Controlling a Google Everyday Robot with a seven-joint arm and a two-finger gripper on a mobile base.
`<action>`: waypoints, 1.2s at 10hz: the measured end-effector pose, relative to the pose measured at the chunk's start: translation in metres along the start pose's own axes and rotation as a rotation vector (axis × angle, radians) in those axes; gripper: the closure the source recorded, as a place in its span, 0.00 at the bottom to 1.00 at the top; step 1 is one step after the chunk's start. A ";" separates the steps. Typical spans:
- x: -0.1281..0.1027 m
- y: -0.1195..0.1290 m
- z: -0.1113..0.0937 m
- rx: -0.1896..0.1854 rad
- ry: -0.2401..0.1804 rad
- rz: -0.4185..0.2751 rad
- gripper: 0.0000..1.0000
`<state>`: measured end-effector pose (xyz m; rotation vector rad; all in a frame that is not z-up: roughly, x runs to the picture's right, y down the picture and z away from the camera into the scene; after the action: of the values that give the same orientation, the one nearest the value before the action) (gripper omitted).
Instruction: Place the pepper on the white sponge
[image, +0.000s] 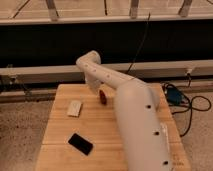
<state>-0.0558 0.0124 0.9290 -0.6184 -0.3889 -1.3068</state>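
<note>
Our gripper (98, 91) hangs at the end of the white arm (135, 125), low over the rear half of the wooden table (55, 135). The wrist hides most of it from us, so we cannot tell whether it is apart, together or clamped on anything. We see the arm rise from the lower right as a thick pale trunk, run up and leftward across the tabletop, bend at a rounded elbow near the table's back edge, and turn down toward the boards. The pepper (102, 96) shows as a small dark red shape right at the gripper's tip, just left of the thick forearm; we cannot tell whether it is resting on the wood or lifted clear of it. The white sponge (74, 108) lies flat on the table to the left of the pepper and a little nearer to us, apart from it, with bare wood between the two. A black phone (80, 143) lies flat nearer the front edge, below the sponge and turned at an angle. Off the table's right rear corner we see a blue object (172, 95) on the speckled floor, with black cables (196, 107) looping beside it. Behind the table runs a dark wall panel (50, 45) with a pale rail along its foot.
</note>
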 end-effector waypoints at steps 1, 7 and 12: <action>0.002 0.003 0.002 0.002 -0.008 -0.019 0.20; 0.016 0.022 0.019 0.000 -0.045 -0.060 0.20; 0.027 0.035 0.057 0.004 -0.030 -0.051 0.21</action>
<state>-0.0113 0.0317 0.9821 -0.6285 -0.4345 -1.3461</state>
